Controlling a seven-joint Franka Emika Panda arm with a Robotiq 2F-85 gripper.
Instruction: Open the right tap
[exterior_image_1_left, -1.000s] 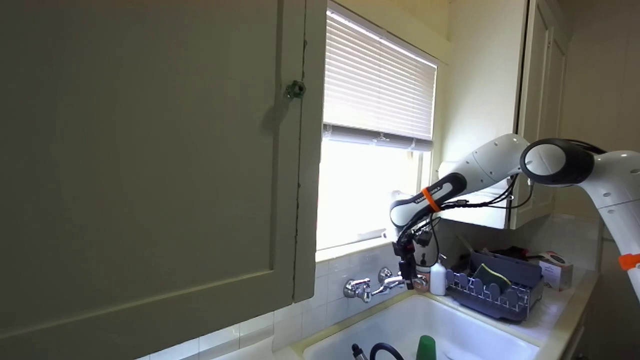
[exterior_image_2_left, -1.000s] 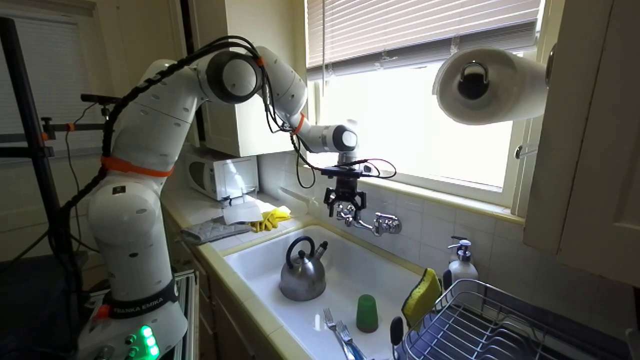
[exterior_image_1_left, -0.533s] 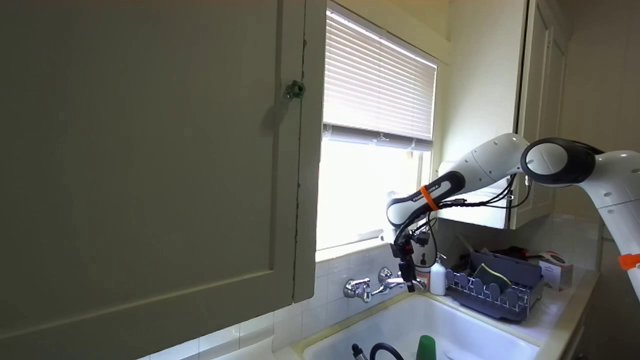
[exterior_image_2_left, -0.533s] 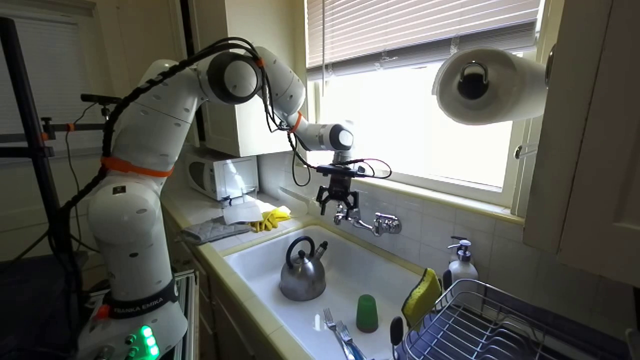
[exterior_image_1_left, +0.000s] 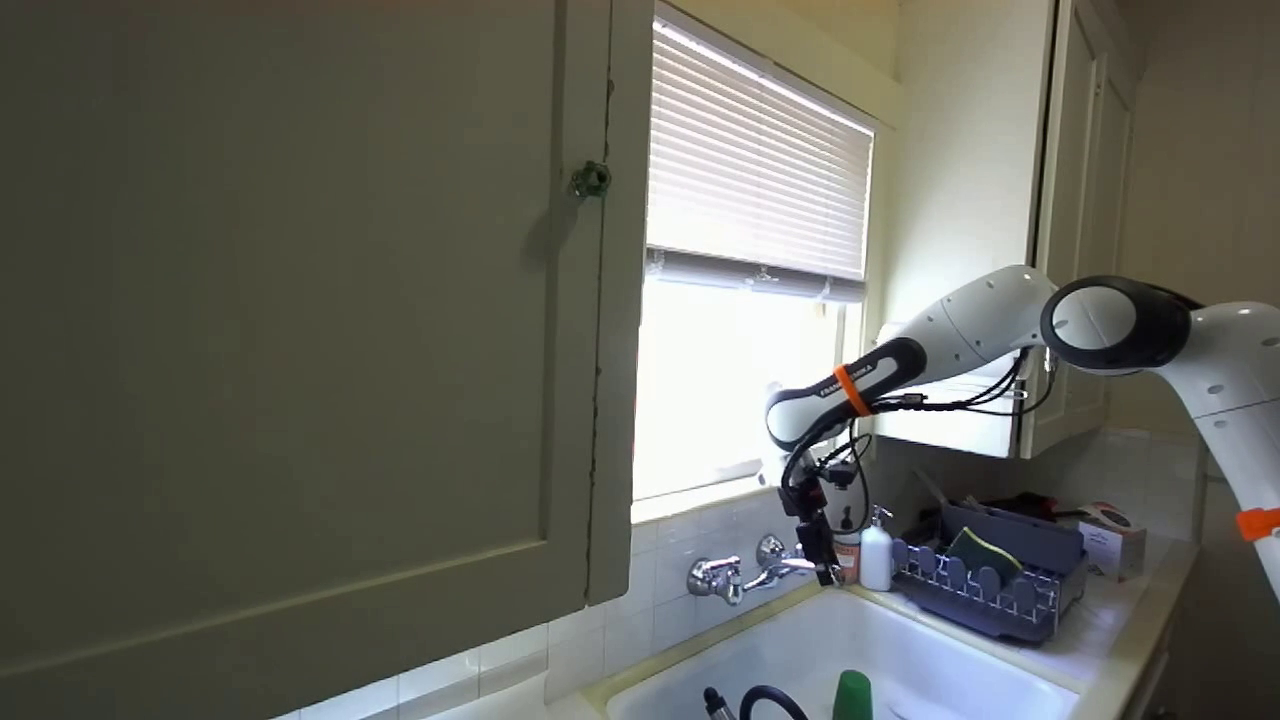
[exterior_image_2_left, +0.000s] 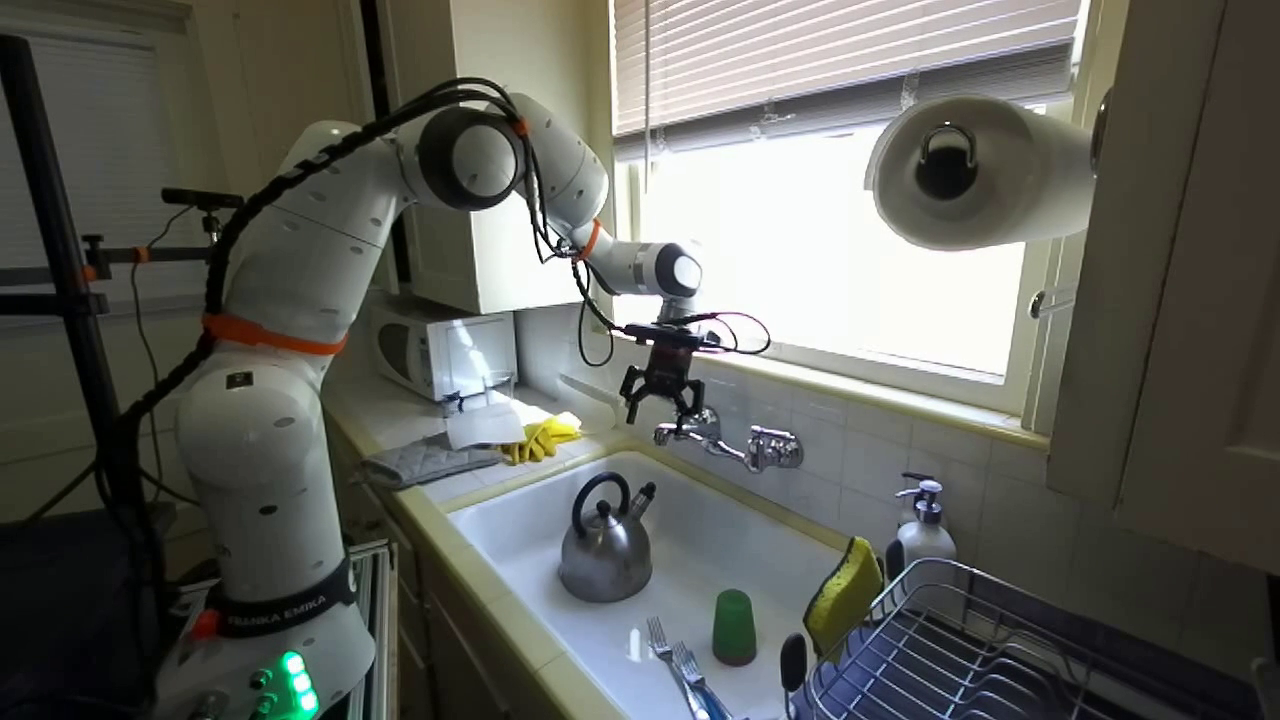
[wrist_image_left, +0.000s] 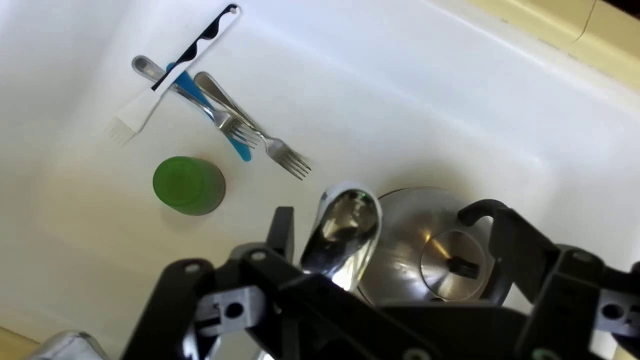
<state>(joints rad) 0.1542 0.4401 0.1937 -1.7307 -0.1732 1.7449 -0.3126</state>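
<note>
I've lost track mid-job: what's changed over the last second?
In an exterior view, the gripper has shifted left and slightly up, away from the right tap; the spout seems to have swung left with it. Jaws stay open: nothing was gripped or released. Unchanged: right tap, kettle, green cup.

The white arm (exterior_image_2_left: 325, 225) arches at its elbow (exterior_image_2_left: 484, 165), wrist (exterior_image_2_left: 681, 272) turned downward; below it hangs the gripper (exterior_image_2_left: 658, 423), tilted slightly off vertical, its jaws wide apart.

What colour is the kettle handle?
Black; the kettle handle shows best in an exterior view, its whole arch visible.
</note>
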